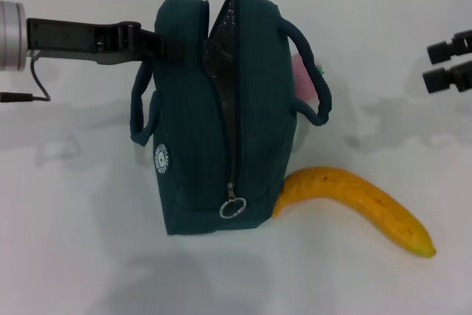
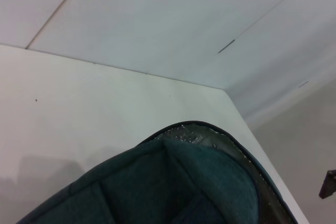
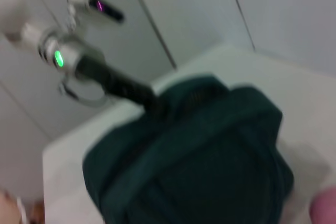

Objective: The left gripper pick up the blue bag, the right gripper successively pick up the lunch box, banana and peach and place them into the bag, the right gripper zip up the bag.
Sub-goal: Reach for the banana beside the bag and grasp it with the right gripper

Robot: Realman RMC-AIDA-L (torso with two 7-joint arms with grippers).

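Note:
The blue bag (image 1: 214, 138) stands upright in the middle of the white table, and it also shows in the lower part of the left wrist view (image 2: 178, 187) and the right wrist view (image 3: 199, 161). Its zip is parted along the top, showing shiny lining; the silver ring pull (image 1: 232, 208) hangs low on the near side. My left gripper (image 1: 168, 43) comes in from the left and is shut on the bag's upper edge. The banana (image 1: 361, 208) lies at the bag's right foot. The peach (image 1: 304, 79) peeks out behind the right handle. My right gripper (image 1: 441, 64) hovers open at the far right. The lunch box is out of view.
The white table (image 1: 81, 212) runs to a pale wall at the back. A cable (image 1: 33, 82) hangs from my left arm. In the right wrist view my left arm (image 3: 105, 74) reaches to the bag, with a green light on its wrist.

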